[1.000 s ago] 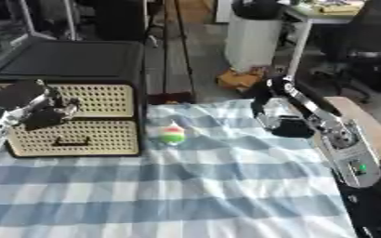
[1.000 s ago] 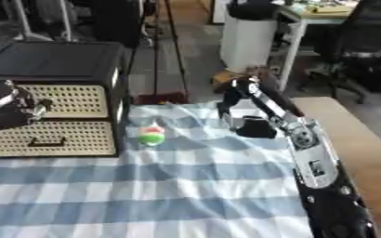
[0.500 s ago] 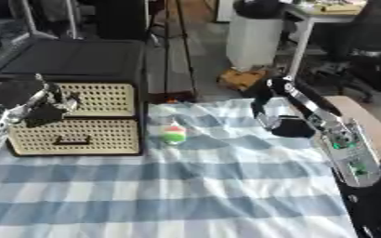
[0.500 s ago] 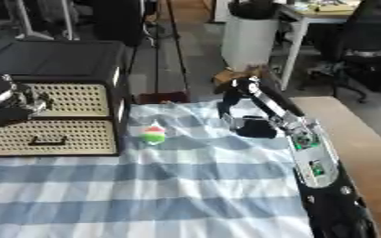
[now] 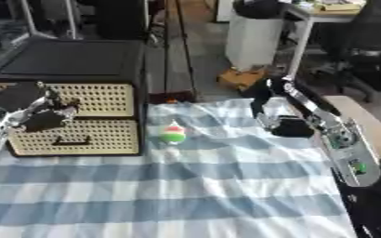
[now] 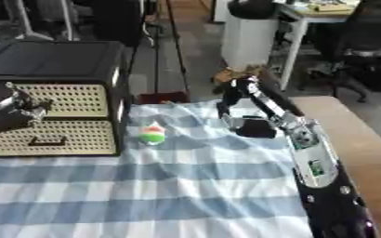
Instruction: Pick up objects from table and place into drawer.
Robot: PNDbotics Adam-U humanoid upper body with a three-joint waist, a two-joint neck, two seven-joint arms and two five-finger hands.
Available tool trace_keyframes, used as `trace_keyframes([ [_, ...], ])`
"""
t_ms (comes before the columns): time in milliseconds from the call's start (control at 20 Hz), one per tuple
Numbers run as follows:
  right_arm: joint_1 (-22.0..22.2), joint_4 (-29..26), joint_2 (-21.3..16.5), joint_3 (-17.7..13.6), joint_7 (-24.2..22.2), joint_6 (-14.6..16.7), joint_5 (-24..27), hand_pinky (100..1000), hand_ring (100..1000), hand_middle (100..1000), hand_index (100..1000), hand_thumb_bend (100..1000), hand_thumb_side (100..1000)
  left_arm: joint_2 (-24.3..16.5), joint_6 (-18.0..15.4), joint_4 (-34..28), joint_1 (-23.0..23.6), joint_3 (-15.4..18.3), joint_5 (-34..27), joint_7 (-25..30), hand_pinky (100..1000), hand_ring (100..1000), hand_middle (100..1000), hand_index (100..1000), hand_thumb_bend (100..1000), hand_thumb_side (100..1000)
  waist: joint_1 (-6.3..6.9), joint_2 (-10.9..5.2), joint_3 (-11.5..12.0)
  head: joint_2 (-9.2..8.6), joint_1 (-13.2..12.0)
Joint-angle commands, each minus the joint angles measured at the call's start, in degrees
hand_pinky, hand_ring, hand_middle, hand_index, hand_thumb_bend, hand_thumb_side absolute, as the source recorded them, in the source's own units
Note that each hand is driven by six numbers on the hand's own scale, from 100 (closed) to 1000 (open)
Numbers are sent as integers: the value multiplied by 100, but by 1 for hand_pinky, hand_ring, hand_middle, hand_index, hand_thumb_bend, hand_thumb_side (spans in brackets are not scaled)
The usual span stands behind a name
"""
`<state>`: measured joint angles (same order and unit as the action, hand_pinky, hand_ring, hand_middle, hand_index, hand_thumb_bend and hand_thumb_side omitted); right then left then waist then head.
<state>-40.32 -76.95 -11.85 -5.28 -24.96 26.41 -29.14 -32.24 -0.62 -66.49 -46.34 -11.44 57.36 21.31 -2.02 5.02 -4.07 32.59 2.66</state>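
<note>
A black cabinet with two cream woven drawer fronts stands at the left; both drawers look closed. My left hand is in front of the top drawer, fingers curled where its handle would be; the handle itself is hidden. The lower drawer's dark handle is free. A small green, red and white ball-like object lies on the blue-and-white checked cloth, right of the cabinet. My right hand hangs well above the cloth at the far right, apart from the object.
My right arm runs along the table's right side from the lower corner. A bare wooden table edge shows right of the cloth. Beyond the table are a white bin, office chairs and a desk.
My left hand has stayed where it was against the drawer fronts. The drawers, the small object and my right arm stay as they were.
</note>
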Motion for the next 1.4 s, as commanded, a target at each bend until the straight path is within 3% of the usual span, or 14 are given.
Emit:
trace_keyframes([
  [50,-123,-101,-96,-18,-11,8,36,586,558,500,750,100,263,-94,-21,-13,-63,36,43,69,100,100,100,653,164,1000,14,-73,-12,-29,18],
  [100,-122,-102,-95,-20,-10,8,36,586,558,500,750,100,263,-95,-38,-15,-57,31,53,95,100,100,100,564,173,1000,14,-73,-12,-26,21],
  [200,-118,-106,-93,-21,-10,6,37,586,559,500,750,100,263,-101,-68,-41,-45,27,75,132,100,100,100,475,180,1000,15,-75,-10,-24,28],
  [250,-116,-107,-93,-21,-12,5,38,586,559,500,750,100,263,-106,-81,-60,-38,24,86,147,100,100,100,362,186,1000,15,-78,-7,-23,32],
  [350,-110,-110,-91,-22,-14,3,40,586,559,500,750,100,264,-118,-100,-103,-21,18,98,180,100,100,100,289,185,1000,17,-85,0,-19,36],
  [500,-98,-118,-86,-26,-16,-2,41,586,559,501,750,100,265,-137,-113,-189,20,9,82,232,100,100,100,231,174,1000,18,-100,14,-11,55],
  [800,-49,-115,-99,-41,-4,-14,38,586,559,500,750,100,267,-273,-111,-645,215,-34,-85,411,100,100,100,216,151,1000,19,-158,69,35,115],
  [1000,-10,-115,-99,-42,-10,-22,39,586,560,500,750,100,266,-372,-32,-1054,383,-51,-272,514,100,100,100,230,149,1000,22,-204,126,68,168],
  [1150,-6,-118,-88,-40,-10,-21,37,586,560,501,750,100,267,-418,66,-1283,415,-11,-334,415,100,100,100,317,162,1000,18,-219,149,68,181],
  [1250,-10,-114,-85,-38,-9,-18,35,586,560,501,750,100,267,-436,122,-1391,426,5,-330,313,100,100,100,317,162,1000,14,-220,152,64,184],
  [1300,-8,-106,-91,-42,-7,-17,34,586,560,501,750,100,264,-459,168,-1503,399,70,-298,194,100,100,100,595,225,1000,2,-219,158,66,187],
  [1400,-9,-87,-106,-47,-1,-9,32,586,560,501,750,100,263,-497,270,-1712,400,163,-236,-16,100,100,100,691,249,1000,-9,-212,163,71,187],
])
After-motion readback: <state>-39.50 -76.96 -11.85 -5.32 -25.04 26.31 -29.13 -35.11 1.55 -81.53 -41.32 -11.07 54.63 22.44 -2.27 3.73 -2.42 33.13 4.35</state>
